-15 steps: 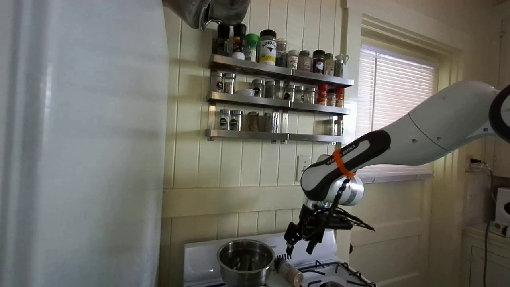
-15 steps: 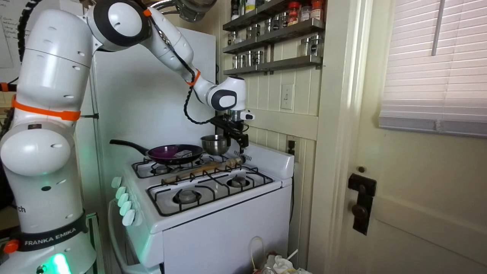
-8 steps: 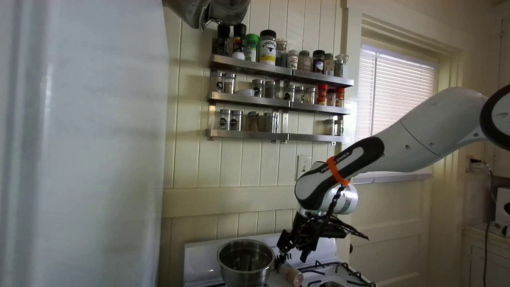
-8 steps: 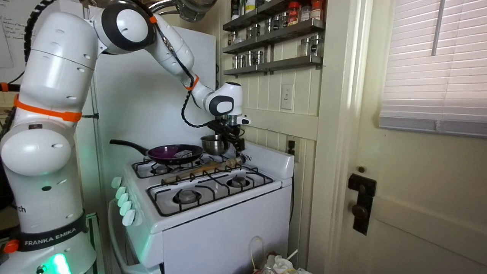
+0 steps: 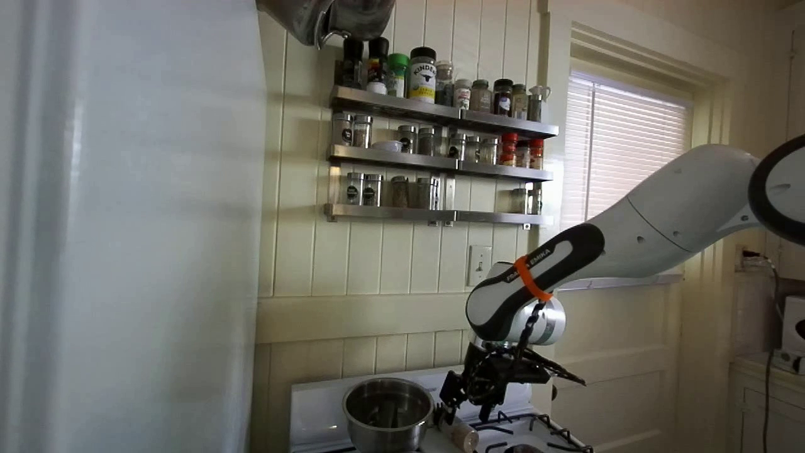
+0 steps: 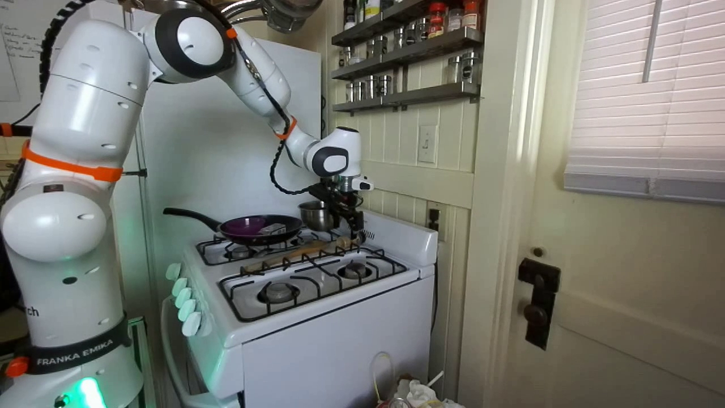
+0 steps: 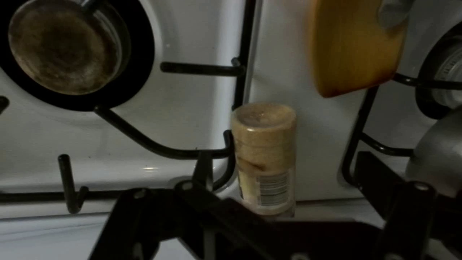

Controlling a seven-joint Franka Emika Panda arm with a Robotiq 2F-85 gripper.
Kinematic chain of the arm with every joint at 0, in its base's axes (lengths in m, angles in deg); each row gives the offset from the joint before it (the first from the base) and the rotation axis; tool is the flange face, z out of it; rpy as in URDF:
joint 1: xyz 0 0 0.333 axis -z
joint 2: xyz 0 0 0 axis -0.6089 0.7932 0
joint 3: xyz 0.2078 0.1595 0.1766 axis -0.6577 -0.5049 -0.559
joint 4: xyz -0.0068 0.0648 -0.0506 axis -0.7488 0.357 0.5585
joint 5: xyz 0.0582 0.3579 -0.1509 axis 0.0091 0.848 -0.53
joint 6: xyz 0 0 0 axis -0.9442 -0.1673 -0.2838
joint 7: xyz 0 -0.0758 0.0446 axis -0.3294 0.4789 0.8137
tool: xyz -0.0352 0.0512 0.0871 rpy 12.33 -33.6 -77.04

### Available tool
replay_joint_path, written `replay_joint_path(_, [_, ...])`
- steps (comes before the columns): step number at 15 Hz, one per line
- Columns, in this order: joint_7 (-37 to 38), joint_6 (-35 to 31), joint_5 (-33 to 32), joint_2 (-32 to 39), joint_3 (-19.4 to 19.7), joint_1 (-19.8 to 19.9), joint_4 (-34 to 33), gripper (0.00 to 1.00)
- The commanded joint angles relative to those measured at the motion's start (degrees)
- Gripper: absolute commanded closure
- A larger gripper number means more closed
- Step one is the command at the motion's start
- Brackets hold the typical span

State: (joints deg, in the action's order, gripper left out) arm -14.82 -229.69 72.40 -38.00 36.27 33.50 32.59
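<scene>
Wrist view: gripper [image 7: 284,164] spread wide, a labelled jar [image 7: 265,155] showing in its gap.
In an exterior view, the jar lies on the stove [image 5: 314,409] beside a steel pot [image 5: 388,435]; in an exterior view, a frying pan [image 6: 293,226] sits near the pot.

wrist view | bottle [image 7: 265,144]: lower end behind claw [image 7: 283,168] | wooden utensil [image 7: 352,50]: cropped at top

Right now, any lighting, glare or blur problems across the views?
Wrist view: dim, jaws near-black, small glint on the stovetop, jar clear enough to show barcode stripes, wooden piece soft along its edge. In an exterior view, bright blinds outshine the cream wall. In an exterior view, a green light glares; stove knobs look green-tinted.
</scene>
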Motion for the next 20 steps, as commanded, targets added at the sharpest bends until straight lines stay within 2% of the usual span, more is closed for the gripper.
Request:
replay_joint_path(1, [1.5,1.7,-2.2,1.6,0.6,-0.2,-1.3,0.00])
replay_joint_path(12, [1.0,7.0,-0.6,3.6,-0.4,0.2,-4.4,0.00])
replay_joint_path(15, [0.7,5.8,-1.4,3.9,-0.2,0.0,-4.9,0.00])
replay_joint_path(20, [-0.3,7.8,-0.7,5.6,-0.5,0.5,-7.2,0.00])
